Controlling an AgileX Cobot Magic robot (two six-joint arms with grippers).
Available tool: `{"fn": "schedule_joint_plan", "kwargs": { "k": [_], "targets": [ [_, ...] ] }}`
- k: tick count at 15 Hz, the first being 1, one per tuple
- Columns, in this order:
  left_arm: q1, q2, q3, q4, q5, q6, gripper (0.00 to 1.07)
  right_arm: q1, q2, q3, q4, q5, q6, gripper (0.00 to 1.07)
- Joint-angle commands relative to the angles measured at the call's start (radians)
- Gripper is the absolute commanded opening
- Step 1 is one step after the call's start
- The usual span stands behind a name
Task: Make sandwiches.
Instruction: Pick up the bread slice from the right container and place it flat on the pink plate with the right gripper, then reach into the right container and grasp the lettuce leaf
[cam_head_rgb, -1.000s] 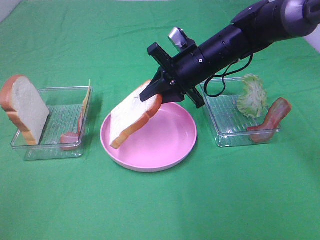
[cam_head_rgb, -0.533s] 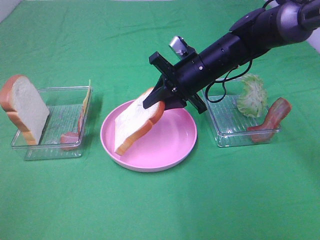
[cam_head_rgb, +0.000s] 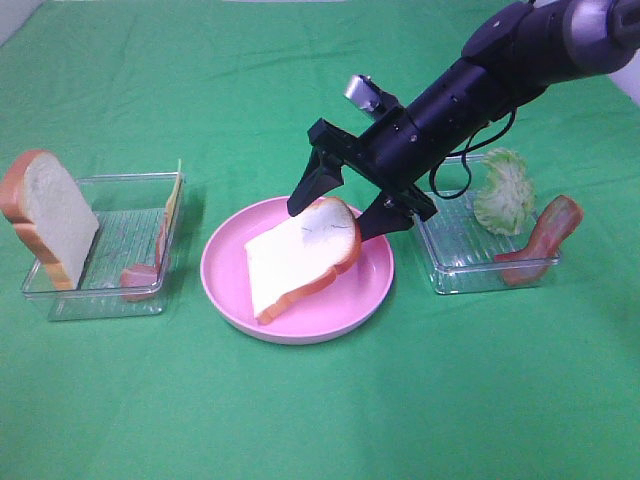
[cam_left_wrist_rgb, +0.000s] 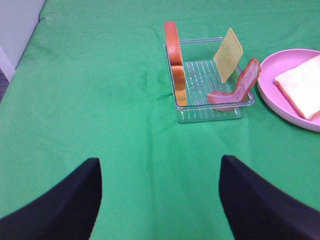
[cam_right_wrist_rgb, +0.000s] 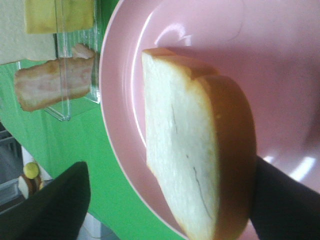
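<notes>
On pink plate (cam_head_rgb: 218, 272): 1 pc bread (cam_head_rgb: 298, 258)

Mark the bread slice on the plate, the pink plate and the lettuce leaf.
bread slice on the plate (cam_head_rgb: 298, 258), exterior high view, middle of its white face.
pink plate (cam_head_rgb: 372, 284), exterior high view, bare floor by its right rim.
lettuce leaf (cam_head_rgb: 503, 190), exterior high view, centre of the leaf.

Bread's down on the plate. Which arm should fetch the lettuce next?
Probably right. Its open tool hovers over the plate, beside the tray holding the lettuce; the left tool faces the other tray.
</notes>
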Motion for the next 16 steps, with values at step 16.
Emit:
{"fn": "schedule_joint_plan", "kwargs": {
  "k": [16],
  "targets": [
    [0.001, -0.019, 0.001, -0.003, -0.009, 0.002, 0.64, -0.112, -0.289, -0.037, -0.883, 0.180, 0.400, 0.76]
  ]
}}
